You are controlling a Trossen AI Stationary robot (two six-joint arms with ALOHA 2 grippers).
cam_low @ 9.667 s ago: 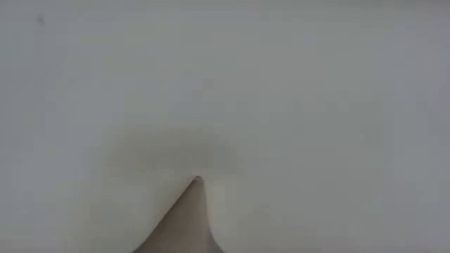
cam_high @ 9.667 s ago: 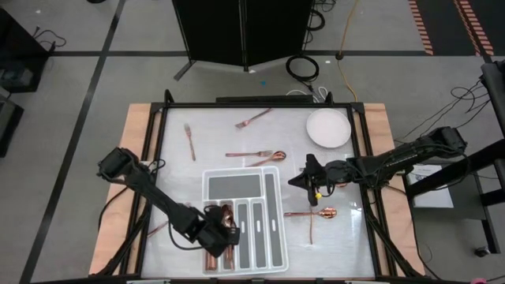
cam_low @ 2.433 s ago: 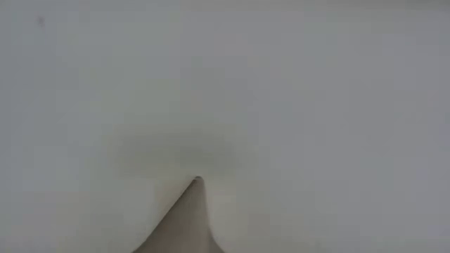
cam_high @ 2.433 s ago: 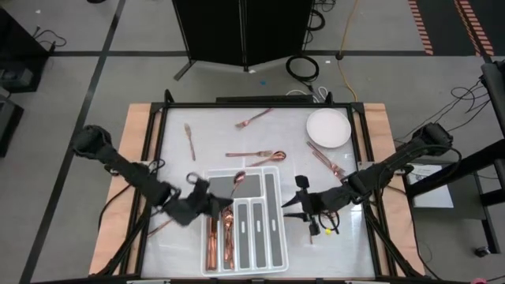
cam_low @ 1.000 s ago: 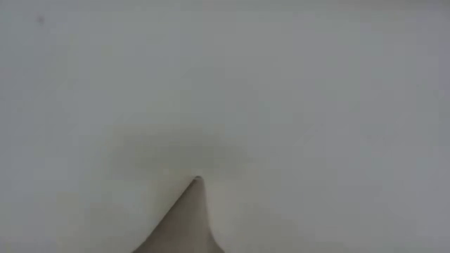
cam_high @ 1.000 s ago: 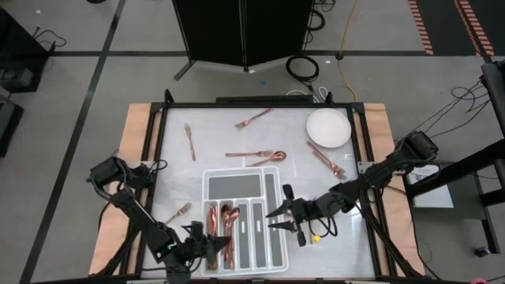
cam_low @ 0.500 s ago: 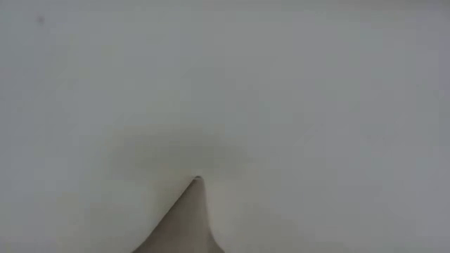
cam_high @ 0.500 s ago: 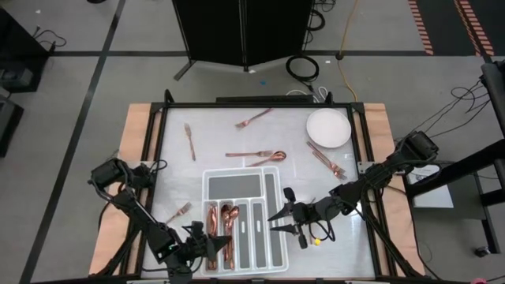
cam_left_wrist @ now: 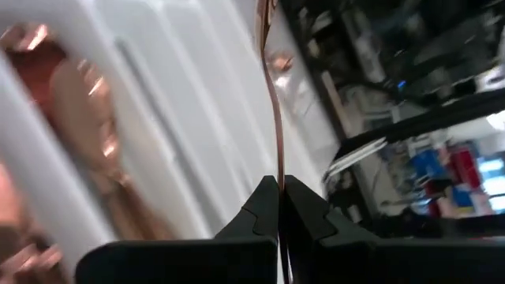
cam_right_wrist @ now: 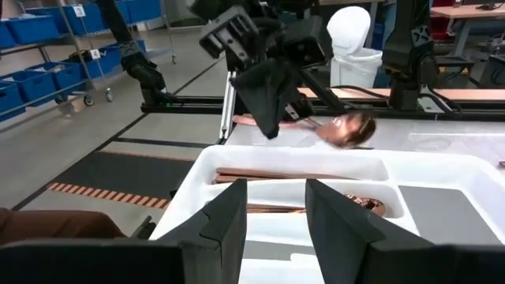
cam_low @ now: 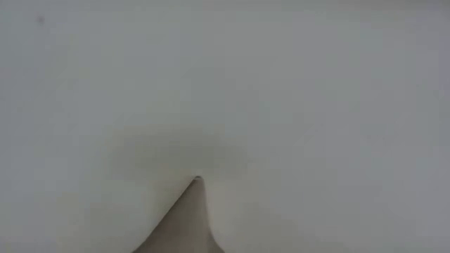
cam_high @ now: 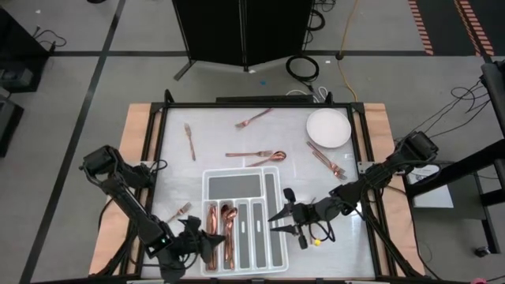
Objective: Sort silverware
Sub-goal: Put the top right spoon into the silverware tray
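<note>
- My left gripper (cam_high: 207, 239), over the near-left corner of the white divided plastic tray (cam_high: 272, 251), pinches a slim copper-coloured utensil (cam_left_wrist: 274, 118).
- More copper silverware (cam_high: 223, 221) lies in the tray's left slots.
- My right gripper (cam_high: 278, 219) hovers part open at the tray's right edge, holding nothing.

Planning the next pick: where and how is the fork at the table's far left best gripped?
Grip the fork mid-handle, coming straight down from above, fingers across its length. It lies flat on the table, slim, with nothing touching it, so that narrow stem should fit between the fingers.
</note>
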